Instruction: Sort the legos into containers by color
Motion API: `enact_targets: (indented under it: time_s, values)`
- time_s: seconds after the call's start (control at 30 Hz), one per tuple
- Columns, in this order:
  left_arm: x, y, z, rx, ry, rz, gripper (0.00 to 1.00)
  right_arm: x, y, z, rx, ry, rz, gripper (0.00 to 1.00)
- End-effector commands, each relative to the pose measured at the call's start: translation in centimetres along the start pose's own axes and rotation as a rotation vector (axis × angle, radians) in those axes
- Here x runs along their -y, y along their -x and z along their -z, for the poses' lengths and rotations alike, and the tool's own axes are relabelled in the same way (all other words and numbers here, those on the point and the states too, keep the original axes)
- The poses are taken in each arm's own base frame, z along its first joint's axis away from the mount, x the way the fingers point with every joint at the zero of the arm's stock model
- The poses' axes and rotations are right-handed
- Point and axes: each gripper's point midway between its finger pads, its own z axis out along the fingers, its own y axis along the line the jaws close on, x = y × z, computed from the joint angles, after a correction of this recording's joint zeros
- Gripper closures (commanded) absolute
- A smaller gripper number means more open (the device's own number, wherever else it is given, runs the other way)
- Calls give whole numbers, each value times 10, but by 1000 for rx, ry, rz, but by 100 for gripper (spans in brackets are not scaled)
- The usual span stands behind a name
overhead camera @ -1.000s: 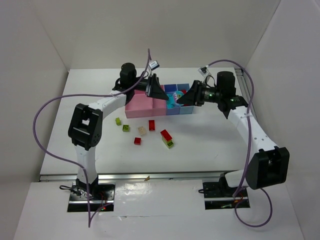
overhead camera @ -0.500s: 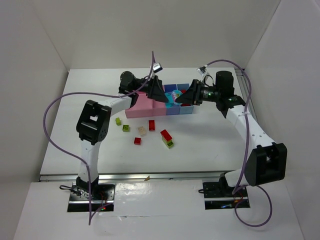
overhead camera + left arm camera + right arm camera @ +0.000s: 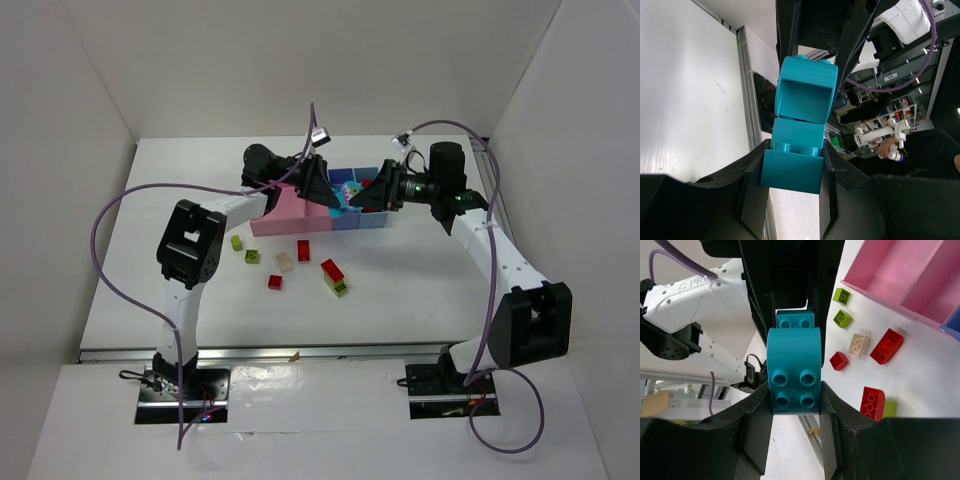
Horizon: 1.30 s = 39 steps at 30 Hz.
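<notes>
Currently both arms meet over the blue end of the containers [image 3: 285, 216]. From the top view I can make out little there: the two black grippers cover most of the blue bins, and a clear patch of cyan shows between them.

The wrist views settle the grips. The left gripper [image 3: 794, 157] pinches a small cyan brick [image 3: 791, 172] by its two sides. The right gripper [image 3: 793, 387] pinches a rounded cyan brick [image 3: 792, 360] the same way. The two bricks touch, studs against hollow, in the air above the containers. I cannot tell whether they are locked together.

Loose legos lie on the table [image 3: 450, 290] on the arm-base side of the containers:
- two yellow-green bricks [image 3: 841, 296]
- a beige brick [image 3: 858, 345]
- two red bricks [image 3: 887, 346]
- a red-on-yellow-green stack [image 3: 872, 402], its lower edge cut off by my right finger

Writing: there is faint grey lettering on the white link [image 3: 687, 287] of the left arm, cut off by the finger, so I cannot read it with confidence. The signs in the room behind the left wrist view are too blurred to read.
</notes>
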Motion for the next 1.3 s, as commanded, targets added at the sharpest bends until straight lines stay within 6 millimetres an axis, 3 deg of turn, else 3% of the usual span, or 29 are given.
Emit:
enact_targets:
  time_s: [0.0, 0.03, 0.33, 0.37, 0.4, 0.47, 0.5, 0.53, 0.6, 0.63, 0.67, 0.73, 0.77, 0.8, 0.83, 0.87, 1.03, 1.17, 1.27]
  values:
    - [14, 13, -1, 10, -9, -140, 95, 7, 1, -3, 4, -27, 24, 85]
    - [13, 11, 0, 10, -9, -131, 100, 9, 2, -3, 10, -38, 35, 85]
    - [-15, 19, 84, 214, 123, -19, 100, 37, 20, 11, 88, -202, 32, 86]
    - [-23, 19, 91, 238, 141, 80, 100, 42, 20, 3, 78, -215, 28, 86]
    - [-16, 23, 98, 264, 161, 85, 100, 44, 22, 0, 81, -230, 31, 86]
    - [-27, 30, 115, 343, 249, 43, 100, 63, 32, -10, 118, -352, 37, 86]
    - [-41, 19, 117, 359, 306, 248, 100, 63, 27, -22, 98, -387, 39, 86]
    - [-43, 41, 130, 393, 448, 73, 100, 70, 29, -29, 102, -438, 42, 86]
    - [-47, 31, 137, 369, 575, 163, 100, 86, 36, -48, 103, -521, 50, 86]
    - [-42, 38, 140, 369, 607, 107, 100, 90, 40, -54, 110, -540, 47, 86]
    - [-38, 39, 144, 377, 612, 109, 100, 100, 50, -62, 125, -559, 51, 86]
    - [-30, 39, 152, 386, 602, 109, 100, 98, 62, -78, 134, -555, 71, 86]
    - [-26, 39, 152, 383, 604, 98, 100, 113, 53, -91, 89, -570, 60, 86]
    - [-31, 32, 157, 386, 613, 122, 100, 120, 56, -96, 91, -583, 59, 86]
    - [-29, 30, 161, 395, 618, 124, 100, 116, 65, -104, 97, -578, 90, 86]
    - [-26, 28, 161, 395, 619, 124, 100, 131, 61, -115, 82, -607, 83, 86]
    - [-21, 21, 167, 404, 622, 125, 100, 147, 68, -140, 66, -640, 130, 85]
    - [-21, 22, 176, 423, 633, 127, 100, 168, 63, -157, 29, -648, 125, 82]
    - [-17, 22, 176, 423, 633, 127, 100, 167, 63, -169, 18, -619, 140, 77]
